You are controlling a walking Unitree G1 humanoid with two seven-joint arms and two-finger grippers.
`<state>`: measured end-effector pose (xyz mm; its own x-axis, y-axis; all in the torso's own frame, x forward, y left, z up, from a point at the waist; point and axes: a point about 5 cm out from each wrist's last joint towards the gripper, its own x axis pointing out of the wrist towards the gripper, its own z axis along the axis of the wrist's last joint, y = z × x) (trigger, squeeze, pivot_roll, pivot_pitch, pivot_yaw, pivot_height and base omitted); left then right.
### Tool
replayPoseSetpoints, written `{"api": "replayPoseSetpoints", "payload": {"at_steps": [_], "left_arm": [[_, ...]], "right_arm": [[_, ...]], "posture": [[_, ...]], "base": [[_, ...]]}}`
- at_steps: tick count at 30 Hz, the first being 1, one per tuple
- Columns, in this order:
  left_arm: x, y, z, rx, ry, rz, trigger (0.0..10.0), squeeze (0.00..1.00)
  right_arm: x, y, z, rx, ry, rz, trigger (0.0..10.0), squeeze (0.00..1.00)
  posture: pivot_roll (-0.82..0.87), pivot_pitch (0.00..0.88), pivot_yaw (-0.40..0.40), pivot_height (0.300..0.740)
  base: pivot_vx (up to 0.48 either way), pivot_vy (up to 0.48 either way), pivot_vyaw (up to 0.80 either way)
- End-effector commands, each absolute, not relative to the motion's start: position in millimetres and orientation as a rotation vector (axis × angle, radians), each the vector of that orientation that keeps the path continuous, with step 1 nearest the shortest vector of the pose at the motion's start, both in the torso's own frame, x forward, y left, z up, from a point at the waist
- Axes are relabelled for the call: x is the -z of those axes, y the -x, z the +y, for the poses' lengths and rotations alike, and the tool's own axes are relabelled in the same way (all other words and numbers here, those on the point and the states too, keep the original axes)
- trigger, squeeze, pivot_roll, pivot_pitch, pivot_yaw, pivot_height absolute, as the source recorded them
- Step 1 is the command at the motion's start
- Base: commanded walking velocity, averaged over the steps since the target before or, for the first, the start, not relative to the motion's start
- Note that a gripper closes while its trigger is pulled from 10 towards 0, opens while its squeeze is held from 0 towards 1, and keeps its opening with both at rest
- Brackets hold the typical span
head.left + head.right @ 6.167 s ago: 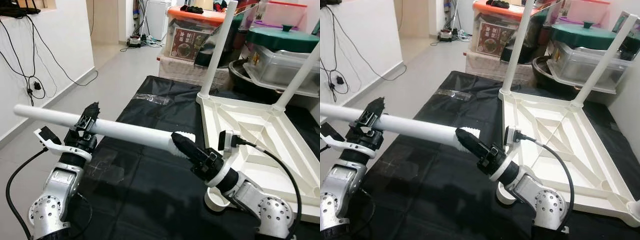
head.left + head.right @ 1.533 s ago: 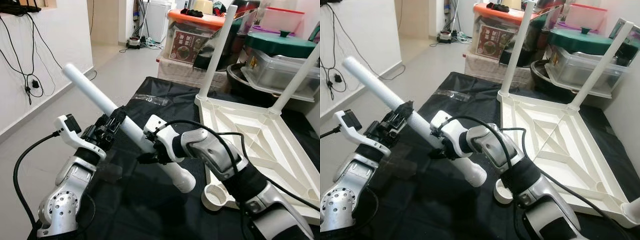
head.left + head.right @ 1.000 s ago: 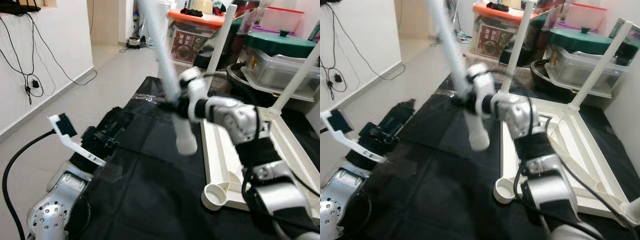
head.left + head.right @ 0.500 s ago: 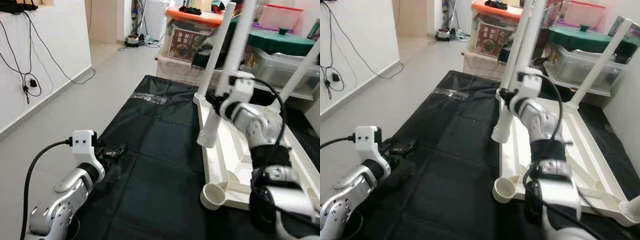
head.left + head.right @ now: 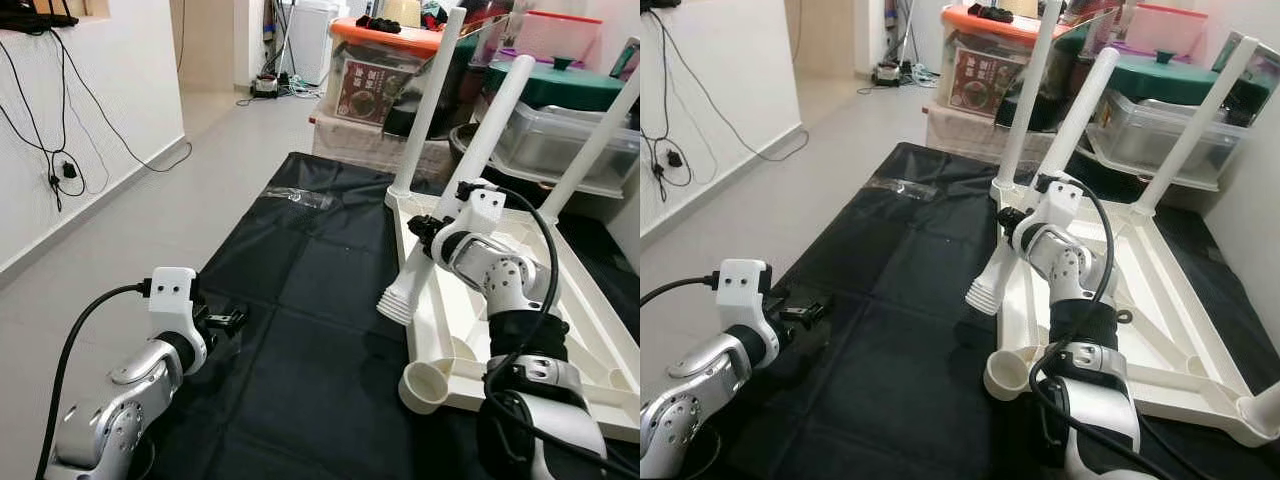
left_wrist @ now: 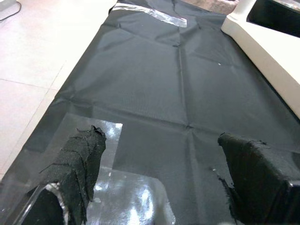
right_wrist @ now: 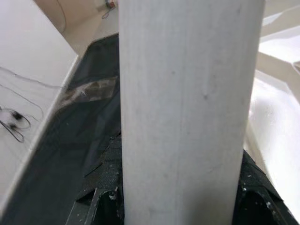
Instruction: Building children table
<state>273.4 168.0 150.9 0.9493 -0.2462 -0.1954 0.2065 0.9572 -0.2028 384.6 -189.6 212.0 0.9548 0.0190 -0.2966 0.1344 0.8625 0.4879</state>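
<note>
The white children's table (image 5: 560, 300) lies upside down on a black sheet, with two legs (image 5: 430, 100) standing up from its far corners. My right gripper (image 5: 434, 232) is shut on a loose white leg (image 5: 470, 160). The leg is tilted, and its ribbed threaded end (image 5: 396, 298) hangs low beside the table's near-left rim. In the right wrist view the leg (image 7: 183, 112) sits between the black fingers (image 7: 101, 187). An empty round socket (image 5: 425, 385) shows at the table's near-left corner. My left gripper (image 6: 159, 145) is open and empty, low over the sheet at the left (image 5: 228, 320).
The black sheet (image 5: 300, 290) covers the work table, with a strip of clear tape (image 5: 300, 198) at its far edge. Stacked storage boxes (image 5: 385, 60) and a green-lidded pot (image 5: 560, 85) crowd the back. Cables (image 5: 60, 170) hang on the left wall above bare grey floor.
The right gripper has tipped and lowered the leg, so its threaded end now hangs lower beside the table's rim. The left arm has moved lower.
</note>
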Motion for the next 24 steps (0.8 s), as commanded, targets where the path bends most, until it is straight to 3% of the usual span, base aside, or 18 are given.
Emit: {"api": "replayPoseSetpoints", "payload": {"at_steps": [1,18,24], "left_arm": [[-149,-271,166,0.250,0.156,0.237,10.0,0.00],[-144,-267,166,0.257,0.107,0.226,10.0,0.00],[-141,-264,168,0.254,0.097,0.215,10.0,0.00]], "right_arm": [[-218,-384,-191,0.072,-0.562,0.251,10.0,0.00],[-210,-367,-189,0.059,-0.574,0.188,10.0,0.00],[-216,-358,-197,0.065,-0.471,0.090,10.0,0.00]], "posture": [[0.08,0.000,-0.118,0.740],[0.07,0.000,-0.118,0.740],[0.07,0.000,-0.119,0.740]], "base": [[0.000,0.000,0.00],[0.000,0.000,0.00],[0.000,0.000,-0.77]]}}
